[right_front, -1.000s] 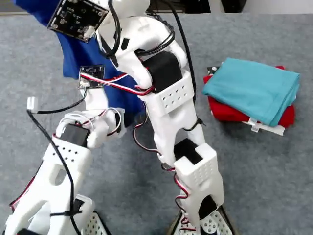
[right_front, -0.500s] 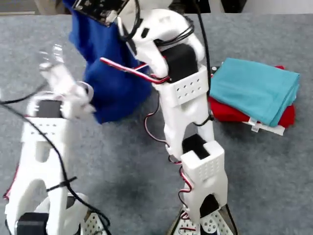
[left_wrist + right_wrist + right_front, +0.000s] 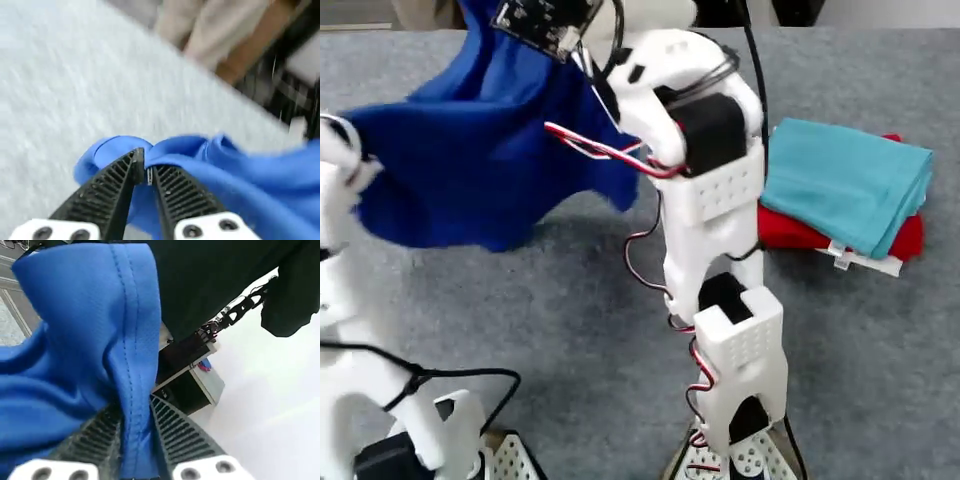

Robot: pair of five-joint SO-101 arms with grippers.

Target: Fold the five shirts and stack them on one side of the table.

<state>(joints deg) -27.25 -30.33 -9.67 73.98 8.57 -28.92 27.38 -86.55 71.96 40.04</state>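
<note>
Blue shirt (image 3: 470,170): up off the table (image 3: 570,330) and slung between the two arms over the left rear of the cloth-grey top. It sags in the middle, and I cannot tell whether its lowest fold touches down.
Left gripper (image 3: 145,162): fingers pinched tight on a bunched corner of blue, with only a sliver of fabric in the bite.
Right gripper (image 3: 135,407): raised high, clamped on a stitched hem that runs straight down between the ribbed pads.
Step in hand: looks like spreading the shirt out so it can be laid flat for folding.
Doing it well: draw the two held points apart until the sag goes, keep them level, then lower both together so the fabric lands smooth and not in a heap. The left pinch is thin, so the pull should be gentle or that corner may slip out.
Stack: a folded teal shirt (image 3: 845,180) sits on a folded red shirt (image 3: 790,230) at the right side, with a white layer (image 3: 865,262) peeking out underneath, well apart from the blue one.
Progress: by my count roughly halfway, since the blue shirt is not yet folded.
</note>
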